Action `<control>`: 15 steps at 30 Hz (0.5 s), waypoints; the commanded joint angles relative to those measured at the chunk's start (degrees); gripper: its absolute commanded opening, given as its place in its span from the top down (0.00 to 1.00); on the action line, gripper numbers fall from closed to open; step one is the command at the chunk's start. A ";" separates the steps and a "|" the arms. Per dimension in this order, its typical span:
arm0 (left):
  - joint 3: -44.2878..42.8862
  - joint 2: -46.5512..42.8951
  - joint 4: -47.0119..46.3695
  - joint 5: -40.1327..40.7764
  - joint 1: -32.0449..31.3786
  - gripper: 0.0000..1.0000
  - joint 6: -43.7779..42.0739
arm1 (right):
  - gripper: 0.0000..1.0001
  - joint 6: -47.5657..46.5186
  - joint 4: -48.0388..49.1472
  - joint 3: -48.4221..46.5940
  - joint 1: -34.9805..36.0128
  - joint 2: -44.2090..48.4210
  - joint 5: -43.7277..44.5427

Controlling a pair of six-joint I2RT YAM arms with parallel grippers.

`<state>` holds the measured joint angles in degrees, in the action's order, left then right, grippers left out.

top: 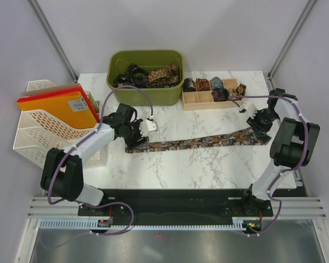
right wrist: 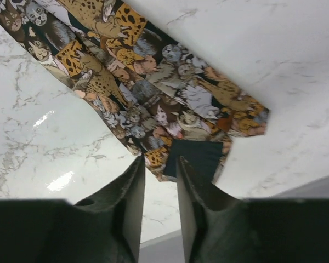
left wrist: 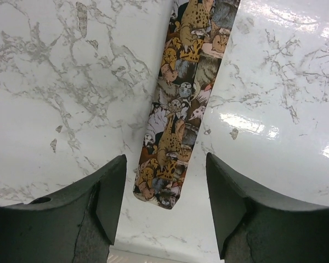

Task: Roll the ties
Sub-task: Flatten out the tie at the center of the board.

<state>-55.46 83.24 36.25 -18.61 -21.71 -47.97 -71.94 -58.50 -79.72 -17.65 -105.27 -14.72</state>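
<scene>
Wide-spread fingers of the left gripper are set astride the narrow end of an animal-print tie laid flat on the marble table; the right gripper is seen nearly closed at the wide end, its hold not discernible. Loose ties are heaped in a green tub, rolled ties kept in a wooden tray.

Brightly and evenly lit from overhead. Glossy glare on the table (strongest in the left wrist view), shadows soft and faint.
</scene>
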 commanded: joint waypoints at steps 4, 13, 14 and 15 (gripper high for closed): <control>-4.12 6.22 2.16 -3.01 0.01 0.32 -5.46 | 0.72 10.59 3.65 1.58 0.07 -5.90 2.41; -2.81 10.89 2.07 3.67 1.06 0.53 -13.73 | 0.79 13.58 9.28 1.68 0.07 -10.65 8.04; -2.37 10.54 2.16 3.93 1.23 0.56 -14.60 | 0.79 13.76 9.37 1.42 0.16 -10.91 8.04; -1.41 9.58 2.07 4.37 1.50 0.59 -16.18 | 0.80 14.11 9.37 1.06 0.16 -11.18 8.13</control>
<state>-58.37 94.91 37.82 -16.56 -21.21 -56.40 -59.77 -53.93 -78.24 -17.37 -112.57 -9.63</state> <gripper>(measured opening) 0.459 0.214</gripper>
